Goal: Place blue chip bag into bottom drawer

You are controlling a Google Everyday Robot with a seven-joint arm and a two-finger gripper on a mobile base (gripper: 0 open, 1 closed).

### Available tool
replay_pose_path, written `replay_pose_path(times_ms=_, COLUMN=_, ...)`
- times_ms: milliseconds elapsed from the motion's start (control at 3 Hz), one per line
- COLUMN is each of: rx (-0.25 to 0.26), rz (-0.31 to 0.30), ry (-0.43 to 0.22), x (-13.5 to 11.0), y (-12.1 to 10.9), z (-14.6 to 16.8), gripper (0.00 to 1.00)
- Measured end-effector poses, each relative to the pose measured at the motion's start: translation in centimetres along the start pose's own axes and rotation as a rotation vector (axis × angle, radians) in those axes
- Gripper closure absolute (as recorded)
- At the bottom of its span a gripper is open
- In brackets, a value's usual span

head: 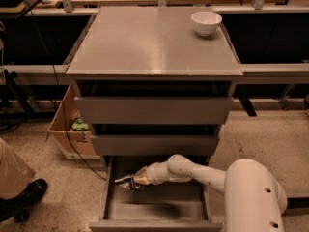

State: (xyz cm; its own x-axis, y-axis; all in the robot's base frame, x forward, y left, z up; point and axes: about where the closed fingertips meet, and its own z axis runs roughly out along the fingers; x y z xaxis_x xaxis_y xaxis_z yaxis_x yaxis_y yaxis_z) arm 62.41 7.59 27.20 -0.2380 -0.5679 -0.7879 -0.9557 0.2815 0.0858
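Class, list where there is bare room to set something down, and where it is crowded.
Bottom drawer: floor bare from the front wall back to the arm; crowded at left rear, where the pincer holds the blue chip bag. Cabinet top: bare except the white bowl at its far right corner.

Dim warm light, glare washing over my counter (pixel 145 47), claw (pixel 130 183) gripping blue chip bag (pixel 122 181) inside the shadowed bottom drawer (pixel 154 224)
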Motion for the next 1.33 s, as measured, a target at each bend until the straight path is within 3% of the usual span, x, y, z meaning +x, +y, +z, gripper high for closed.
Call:
replay_pose_path(times_ms=333, rx=-0.052, rz=0.021, ry=0.010, x=5.3, y=-0.3, z=2.1, gripper=1.00)
replay_pose_path(times_ms=667, rx=-0.094, rz=0.056, ry=0.025, x=8.7, y=-0.5, z=3.5, gripper=1.00)
replay_pose_path(times_ms=1000, rx=-0.131, rz=0.086, ry=0.034, x=10.8, y=0.5, z=3.7, gripper=0.82)
replay_pose_path(times_ms=1333, rx=-0.121, rz=0.126, ry=0.038, x=12.3, y=1.4, z=2.3, gripper=0.58)
